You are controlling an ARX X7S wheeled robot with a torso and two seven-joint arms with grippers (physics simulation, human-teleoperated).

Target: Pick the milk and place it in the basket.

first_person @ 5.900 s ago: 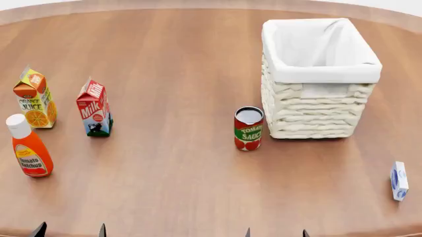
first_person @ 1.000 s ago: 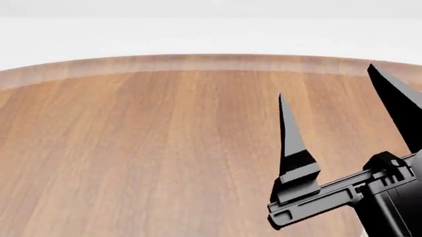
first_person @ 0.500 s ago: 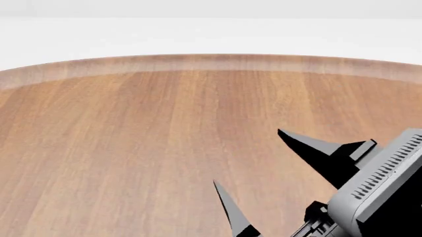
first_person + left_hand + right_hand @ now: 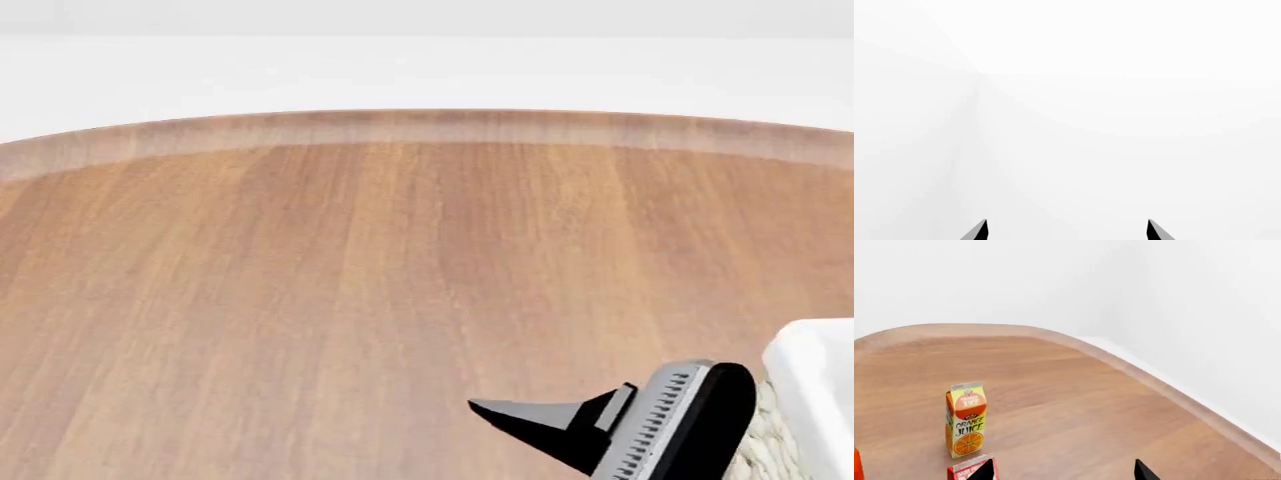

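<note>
In the right wrist view alone, the spread right end effector [image 4: 1062, 471] has the milk [image 4: 973, 469] by its left fingertip.

Round wooden table [image 4: 334, 280] with a paler rim, plain white walls [image 4: 1054, 280] behind, even light.

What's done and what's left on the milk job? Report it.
Done: nothing; the milk is ungripped, near the juice. In hand: the open right gripper is lining up, with the milk's red top by one fingertip. Left: grasp it, lift, carry it to the basket, release. The left gripper is open, holding nothing.
</note>
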